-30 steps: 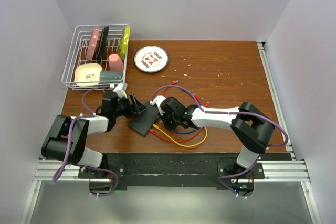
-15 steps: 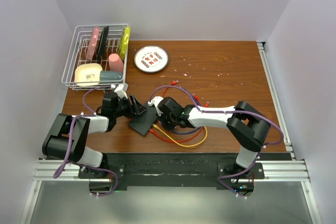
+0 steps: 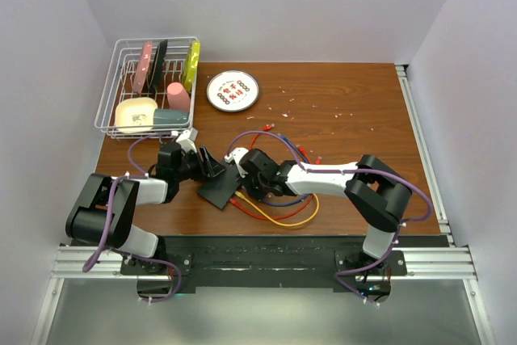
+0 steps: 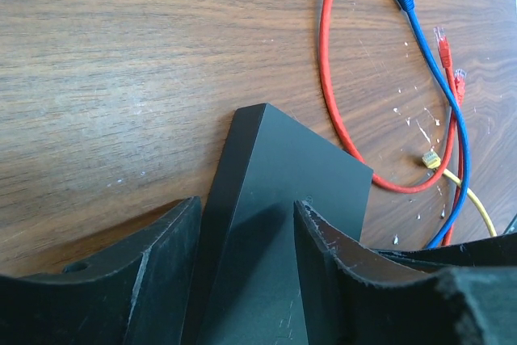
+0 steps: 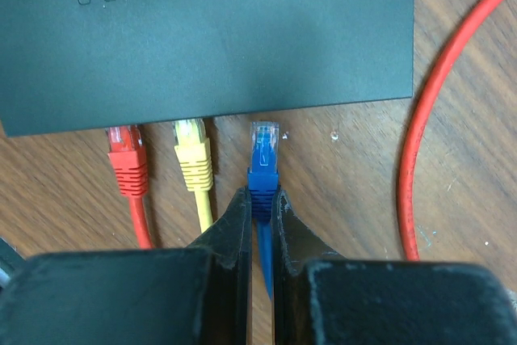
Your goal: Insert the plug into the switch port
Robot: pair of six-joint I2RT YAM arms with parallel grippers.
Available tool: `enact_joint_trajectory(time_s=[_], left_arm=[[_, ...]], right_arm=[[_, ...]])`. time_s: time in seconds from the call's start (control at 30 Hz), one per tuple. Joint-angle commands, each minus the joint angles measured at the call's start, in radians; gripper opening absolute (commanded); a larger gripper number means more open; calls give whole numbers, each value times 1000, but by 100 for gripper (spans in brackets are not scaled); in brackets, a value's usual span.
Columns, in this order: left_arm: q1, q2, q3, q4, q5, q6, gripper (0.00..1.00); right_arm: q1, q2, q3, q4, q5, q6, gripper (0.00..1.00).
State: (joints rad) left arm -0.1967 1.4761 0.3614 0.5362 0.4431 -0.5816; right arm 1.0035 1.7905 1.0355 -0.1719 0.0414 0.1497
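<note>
From the top camera I see the switch (image 3: pixel 220 189), a thin, flat, matte-black box. It lies askew on the brown wood tabletop (image 3: pixel 355 119) near the front edge, between the tips of my two arms. The left arm (image 3: pixel 141 190) reaches it from the left and the right arm (image 3: pixel 323 174) from the right. Loose cables (image 3: pixel 283 222) loop on the wood just right of the box. A wire dish rack (image 3: pixel 103 115) and a round white plate (image 3: pixel 212 91) sit close together at the back left. Through the left wrist camera the switch (image 4: pixel 283 199) points one sharp corner away from me. Its top is plain and smooth with a dull sheen, and one narrow side face catches more light. The left fingers (image 4: pixel 153 264) stand apart astride it, one by that side face and the other over the top, and I cannot tell whether they press on it. Beyond the corner a red cable (image 4: pixel 325 78) curves over the wood beside a blue cable (image 4: pixel 424 54) and a yellow cable (image 4: pixel 472 208). In the right wrist camera the switch (image 5: pixel 242 46) fills the upper part, with TP-LINK embossed in its lid. At its near edge a red plug (image 5: pixel 125 155) and a yellow plug (image 5: pixel 192 155) sit side by side. The right fingers (image 5: pixel 230 236) are pressed together on the blue plug (image 5: pixel 263 163), pinching its boot. Its clear tip points at the switch's edge, just short of it, next to the yellow plug.
</note>
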Motion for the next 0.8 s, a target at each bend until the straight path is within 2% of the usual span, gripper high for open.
enact_joint_trajectory(time_s=[0.0, 0.77], left_arm=[[6, 19, -13, 16, 20, 17, 54], [6, 38, -13, 30, 36, 16, 50]], right_arm=[[7, 12, 38, -1, 28, 13, 0], [18, 37, 74, 3, 26, 13, 0]])
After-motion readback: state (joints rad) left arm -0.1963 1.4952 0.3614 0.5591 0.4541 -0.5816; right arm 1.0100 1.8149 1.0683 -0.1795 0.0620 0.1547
